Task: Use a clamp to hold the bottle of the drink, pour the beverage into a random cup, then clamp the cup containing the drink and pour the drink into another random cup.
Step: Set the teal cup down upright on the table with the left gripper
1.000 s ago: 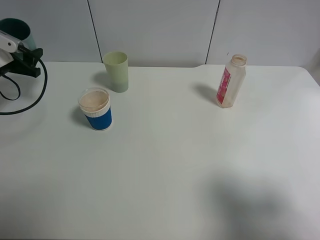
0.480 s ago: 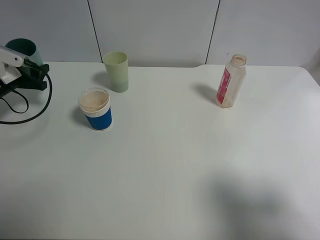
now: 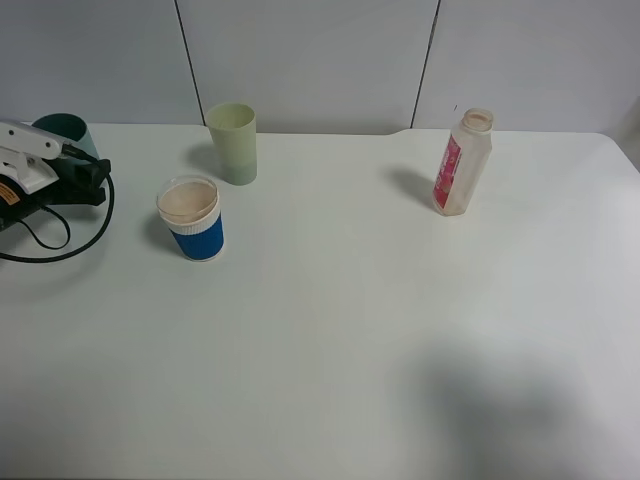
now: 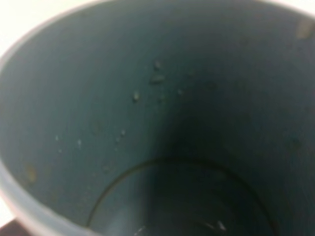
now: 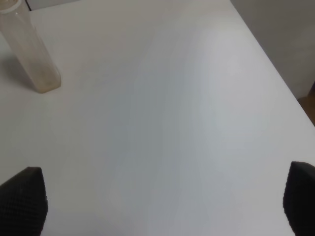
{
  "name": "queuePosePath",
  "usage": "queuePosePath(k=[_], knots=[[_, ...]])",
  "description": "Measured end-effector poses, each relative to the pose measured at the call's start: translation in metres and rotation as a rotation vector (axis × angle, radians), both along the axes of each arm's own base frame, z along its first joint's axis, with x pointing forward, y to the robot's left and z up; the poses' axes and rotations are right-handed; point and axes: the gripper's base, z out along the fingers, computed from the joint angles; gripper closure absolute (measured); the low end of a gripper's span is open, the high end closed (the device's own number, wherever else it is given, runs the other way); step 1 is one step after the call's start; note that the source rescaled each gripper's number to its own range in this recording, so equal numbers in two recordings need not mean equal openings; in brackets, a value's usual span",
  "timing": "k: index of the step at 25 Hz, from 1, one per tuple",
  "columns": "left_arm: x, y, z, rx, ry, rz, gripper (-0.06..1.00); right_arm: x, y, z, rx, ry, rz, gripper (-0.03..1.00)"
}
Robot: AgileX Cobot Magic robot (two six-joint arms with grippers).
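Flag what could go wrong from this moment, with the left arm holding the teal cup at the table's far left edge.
1. The left gripper holds the teal cup near the table edge; a loose release could tip it off.
2. The cup's inside shows only droplets, so residue may drip if it tilts.
3. The blue cup, filled with brownish liquid, stands close by; a careless withdrawal or the trailing cable could knock it.

High front overview, wrist close-ups, bottle (image 3: 462,163) shared
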Motion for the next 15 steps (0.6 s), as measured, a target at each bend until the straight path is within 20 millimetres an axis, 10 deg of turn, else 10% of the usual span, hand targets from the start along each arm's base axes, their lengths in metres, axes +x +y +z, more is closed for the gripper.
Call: queuePosePath(k=[15], knots=[[0.003,0.001,-0.013,-0.048,0.028,0.006,0.93,0.000,0.000,0.000,0.000,0.000,0.000,0.00]])
